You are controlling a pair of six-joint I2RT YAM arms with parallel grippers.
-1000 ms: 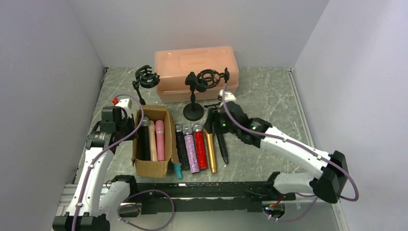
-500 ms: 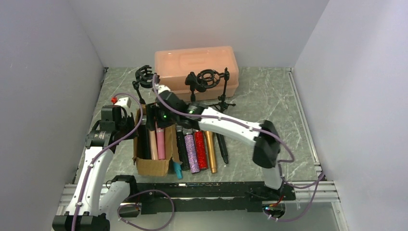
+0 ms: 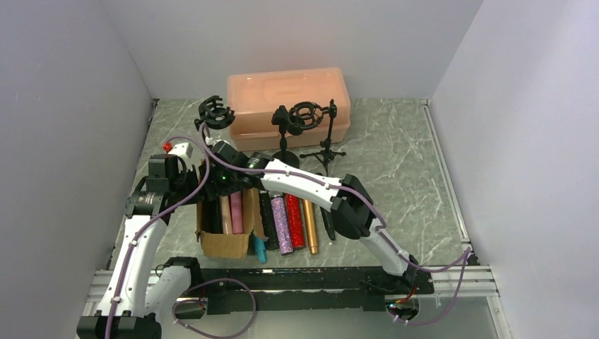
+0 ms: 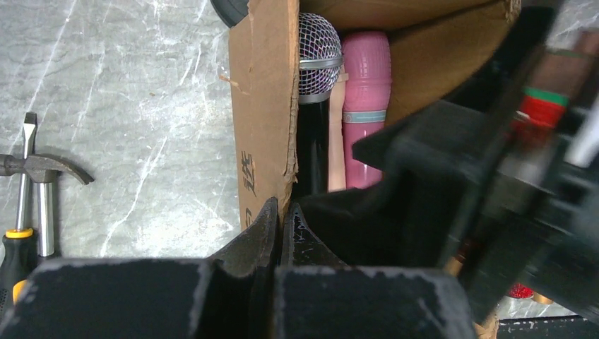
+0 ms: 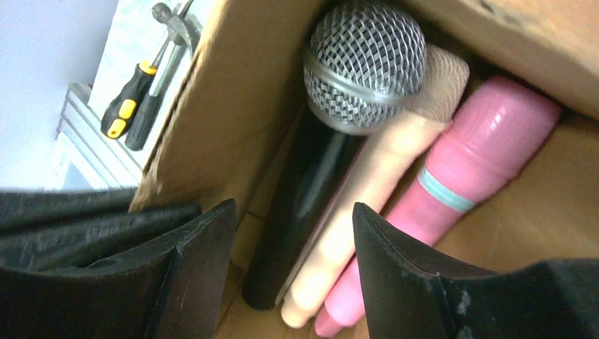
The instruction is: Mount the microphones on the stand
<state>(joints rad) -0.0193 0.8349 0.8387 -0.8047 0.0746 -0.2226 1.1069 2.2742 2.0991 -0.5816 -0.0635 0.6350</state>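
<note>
An open cardboard box (image 3: 224, 244) holds three microphones: a black one with a silver mesh head (image 5: 364, 63), a peach one (image 5: 374, 176) and a pink one (image 5: 487, 141). My right gripper (image 5: 291, 212) hangs open just above the black and peach handles, touching neither. My left gripper (image 4: 281, 208) is shut on the box's left wall (image 4: 265, 106). Black-glitter (image 3: 267, 212), purple (image 3: 280, 222), red (image 3: 294, 220) and gold (image 3: 309, 222) microphones lie on the table right of the box. Stands with black ring clips stand behind, at the left (image 3: 214, 116) and centre (image 3: 305, 116).
A pale orange lidded bin (image 3: 286, 92) stands at the back. A small tripod (image 3: 326, 148) is beside the centre stand. A hammer (image 4: 42, 191) and a yellow-handled screwdriver (image 4: 18, 240) lie left of the box. A teal microphone (image 3: 261, 248) lies at the box's front right corner.
My right arm has swung left from over the loose microphones to over the box, gripper now inside its opening. The left arm has stayed put.
</note>
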